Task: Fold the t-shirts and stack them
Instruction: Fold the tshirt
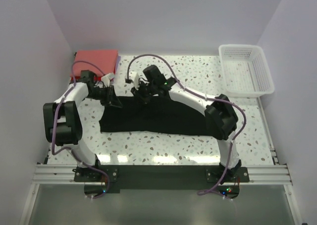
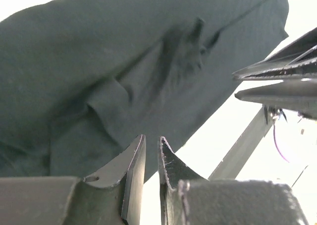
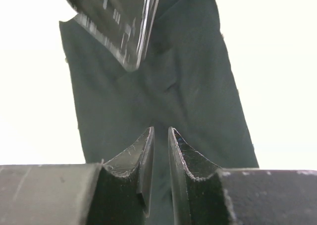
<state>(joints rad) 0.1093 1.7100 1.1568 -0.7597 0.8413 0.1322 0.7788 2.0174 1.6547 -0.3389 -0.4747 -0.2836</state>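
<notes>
Black t-shirt (image 1: 153, 118) lies on the bench (image 1: 163, 148), spread flat as a wide band between the two arms. Its near edge is straight and its far edge is rumpled where the fingers sit.

White basket (image 1: 246, 93): far right of the shirt, well apart from it.

Coral-red t-shirts (image 1: 95, 61): flat stack beyond the shirt's far-left corner, not touching it. A thin purple-blue edge shows on the stack's right side.

Left gripper (image 1: 115, 103) is over the shirt's far-left corner. In its wrist view the left gripper (image 2: 151, 141) has its fingers (image 2: 131, 160) drawn to a thin slit, with shirt cloth filling the view past the tips.

Right gripper (image 1: 145, 96) is at the shirt's far edge, just right of the left one. In its wrist view the right gripper (image 3: 161, 132) also shows fingers (image 3: 185, 155) at a narrow slit, dark cloth ahead.

Can't tell whether either pair has cloth pinched.
</notes>
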